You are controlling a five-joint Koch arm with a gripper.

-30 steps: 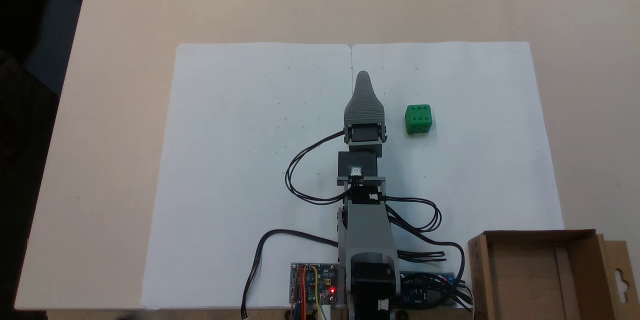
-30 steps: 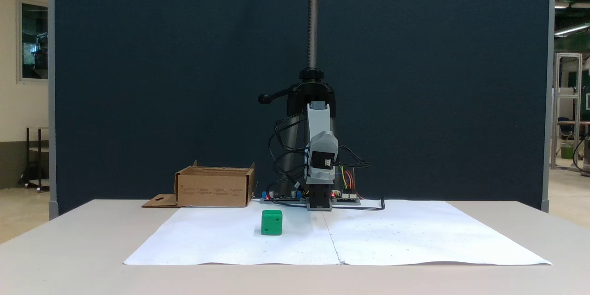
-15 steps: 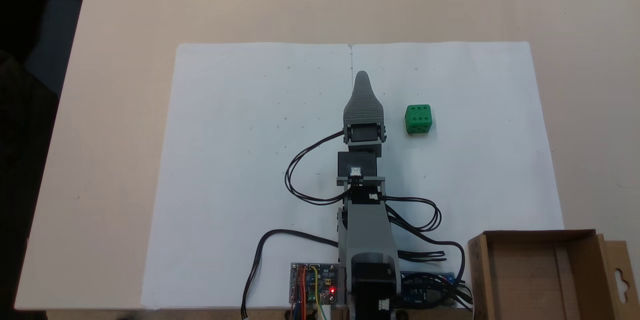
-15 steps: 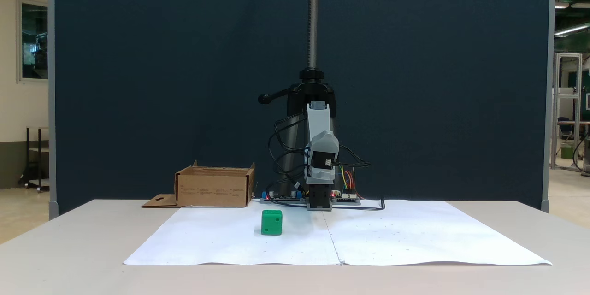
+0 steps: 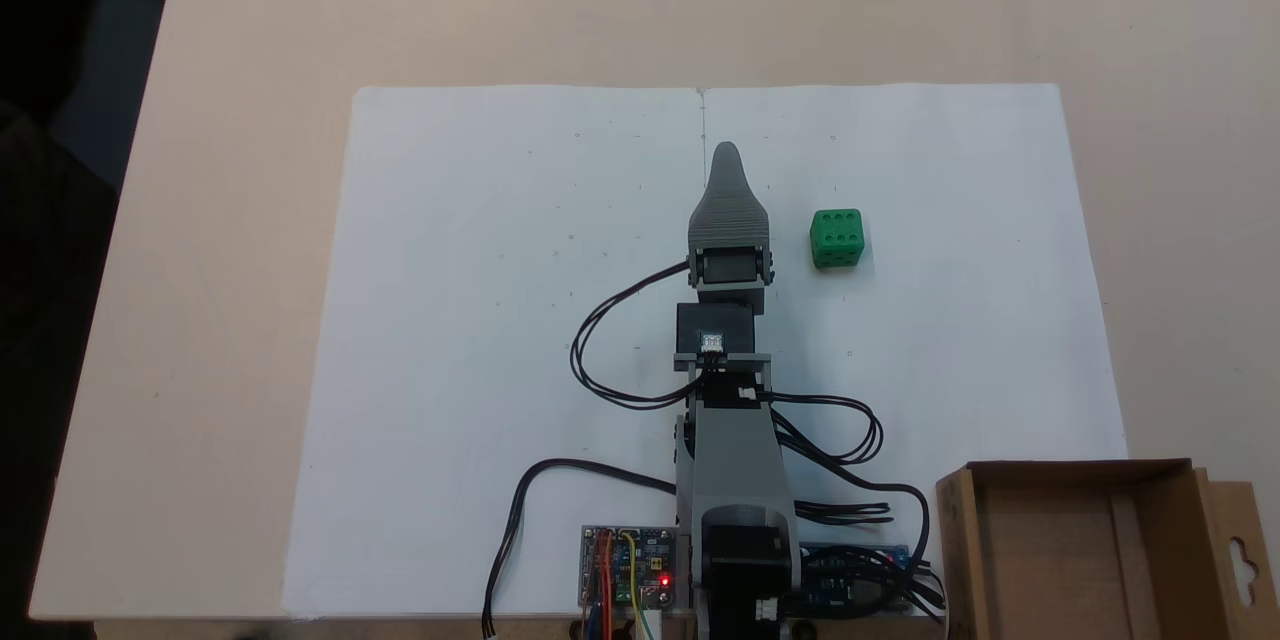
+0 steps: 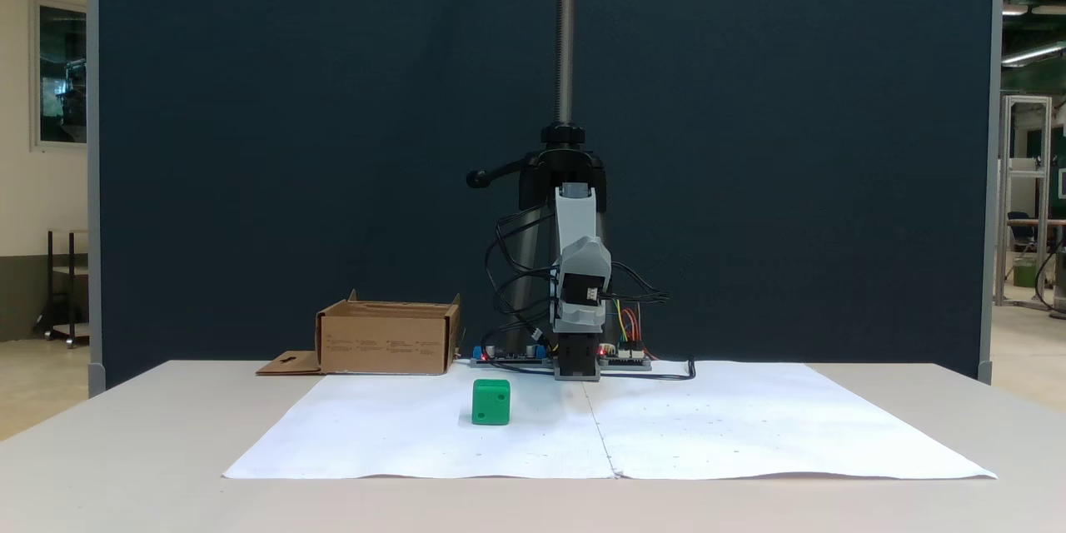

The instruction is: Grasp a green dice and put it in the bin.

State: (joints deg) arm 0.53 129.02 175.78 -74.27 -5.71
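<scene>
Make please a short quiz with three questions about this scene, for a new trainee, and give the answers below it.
1. True or false: the green dice already lies inside the bin.
2. How many pips show on the top face of the dice in the fixed view from above?
3. The dice rests on: A) the bare table, B) the white paper, C) a circuit board.

Key
1. False. It sits on the paper, apart from the gripper, and the bin holds nothing visible.
2. Six.
3. B.
</scene>
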